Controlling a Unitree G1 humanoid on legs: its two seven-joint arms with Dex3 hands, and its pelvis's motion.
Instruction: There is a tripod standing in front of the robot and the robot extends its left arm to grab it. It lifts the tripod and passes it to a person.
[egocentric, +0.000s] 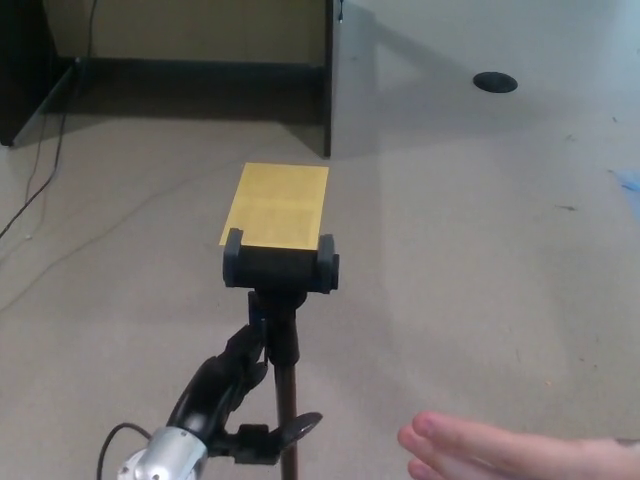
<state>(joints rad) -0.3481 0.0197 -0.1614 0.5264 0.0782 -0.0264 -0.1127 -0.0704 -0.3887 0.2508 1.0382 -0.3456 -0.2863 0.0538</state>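
Head view, left robot hand (225, 395) fingers spread beside tripod (281, 300) pole, person's hand (500, 452) near

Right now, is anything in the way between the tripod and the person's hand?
No. The tripod, with the left hand at its pole, has only bare floor showing between it and the person's hand.

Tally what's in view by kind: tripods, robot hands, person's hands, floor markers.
Tripod: 1
Robot left hand: 1
Person's hand: 1
Yellow rectangle on floor: 1
Round black floor disc: 1
Total: 5
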